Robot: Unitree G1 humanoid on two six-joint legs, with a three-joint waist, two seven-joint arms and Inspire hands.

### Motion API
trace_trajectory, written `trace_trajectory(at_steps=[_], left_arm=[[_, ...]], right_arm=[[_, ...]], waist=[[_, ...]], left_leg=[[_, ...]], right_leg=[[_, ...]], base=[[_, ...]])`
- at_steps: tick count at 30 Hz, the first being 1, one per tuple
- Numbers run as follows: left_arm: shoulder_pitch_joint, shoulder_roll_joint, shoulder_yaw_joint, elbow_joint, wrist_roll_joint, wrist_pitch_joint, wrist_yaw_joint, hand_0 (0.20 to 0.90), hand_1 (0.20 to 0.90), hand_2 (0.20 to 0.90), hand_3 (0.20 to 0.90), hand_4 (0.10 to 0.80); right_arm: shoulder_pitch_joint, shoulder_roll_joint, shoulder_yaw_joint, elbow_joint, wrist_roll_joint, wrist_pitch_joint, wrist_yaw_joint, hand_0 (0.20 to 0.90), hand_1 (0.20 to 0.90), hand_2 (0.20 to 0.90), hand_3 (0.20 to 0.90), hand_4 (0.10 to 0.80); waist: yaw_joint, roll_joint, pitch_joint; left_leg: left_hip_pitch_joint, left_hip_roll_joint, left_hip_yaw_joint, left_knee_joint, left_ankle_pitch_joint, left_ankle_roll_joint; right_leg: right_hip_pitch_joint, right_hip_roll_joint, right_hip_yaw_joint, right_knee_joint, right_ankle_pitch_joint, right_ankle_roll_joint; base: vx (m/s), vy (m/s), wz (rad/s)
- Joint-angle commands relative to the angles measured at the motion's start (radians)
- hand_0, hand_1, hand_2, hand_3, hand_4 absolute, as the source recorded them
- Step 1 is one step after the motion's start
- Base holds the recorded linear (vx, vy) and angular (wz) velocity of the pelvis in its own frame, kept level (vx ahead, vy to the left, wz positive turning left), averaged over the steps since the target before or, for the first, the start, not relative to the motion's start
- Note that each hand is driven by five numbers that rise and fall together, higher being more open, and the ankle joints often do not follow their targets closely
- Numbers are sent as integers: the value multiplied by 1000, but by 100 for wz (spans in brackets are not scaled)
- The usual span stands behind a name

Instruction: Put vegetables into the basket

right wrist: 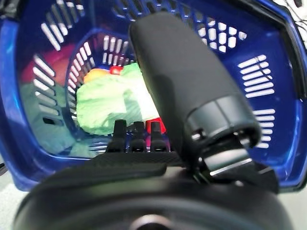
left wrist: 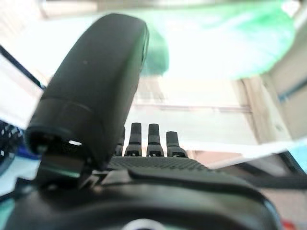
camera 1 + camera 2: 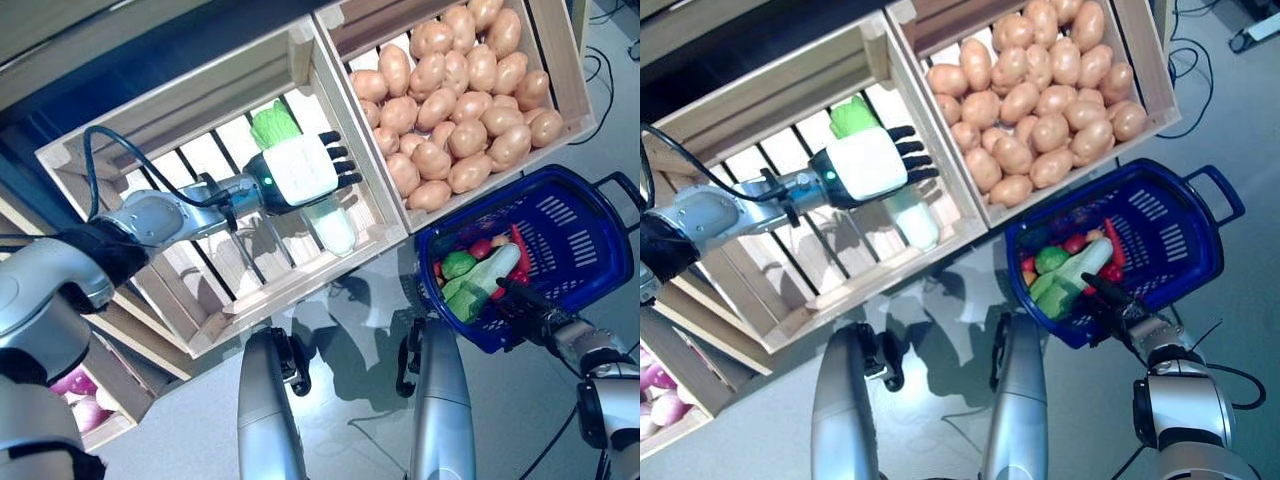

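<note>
My left hand hovers over a napa cabbage with a green leafy top that lies in the slatted wooden crate. Its fingers are straight and open, above the cabbage, not around it. The blue plastic basket stands on the floor at the right. In it lie a pale green-white cabbage, a round green vegetable and red pieces. My right hand waits at the basket's near rim with straight fingers, open and empty.
A second wooden crate full of potatoes stands directly behind the basket. The crate walls rise around my left hand. Grey floor lies in front of the stand. Cables lie on the floor at the far right.
</note>
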Motion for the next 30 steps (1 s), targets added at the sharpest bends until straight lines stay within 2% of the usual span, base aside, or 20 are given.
trace_trajectory(at_steps=[1, 7, 21, 27, 30], left_arm=[[-87, 16, 62, 12, -74, 72, 7, 900, 900, 900, 900, 800], [-73, -12, 70, 49, -85, 70, -52, 900, 900, 900, 900, 800], [-66, -97, 35, 90, -89, 27, -196, 900, 900, 900, 900, 800], [-49, -131, 21, 75, -106, 101, -335, 900, 900, 900, 900, 800], [-40, -138, 24, 103, -107, 128, -365, 900, 900, 900, 900, 800]], right_arm=[[54, -73, 8, 29, 50, -60, 15, 900, 900, 900, 900, 800], [70, -75, 8, 1, 68, -77, 17, 900, 900, 900, 900, 800], [81, -69, 23, -39, 114, -117, 39, 900, 900, 900, 900, 800], [81, -59, 29, -51, 123, -128, 61, 900, 900, 900, 900, 800], [76, -53, 34, -64, 132, -133, 59, 900, 900, 900, 900, 800]], waist=[[-13, 1, -59], [-27, -6, -36], [-49, -25, 2], [-51, -31, 5], [-54, -34, 5]], left_leg=[[35, 45, -1, 18, -98, -68], [-28, 69, -6, 61, -107, -74], [-154, 92, -28, 144, -127, -77], [-182, 90, -33, 173, -133, -70], [-190, 97, -39, 190, -137, -69]], right_leg=[[-15, -25, -7, -99, 163, 19], [-78, -33, 9, -67, 164, 20], [-208, -36, 36, -11, 169, 20], [-233, -37, 42, 6, 170, 19], [-240, -37, 47, 21, 167, 19]], base=[[-4, -2, -4], [-2, -2, -1], [-7, -1, -1], [0, 0, 0], [0, 0, 0]])
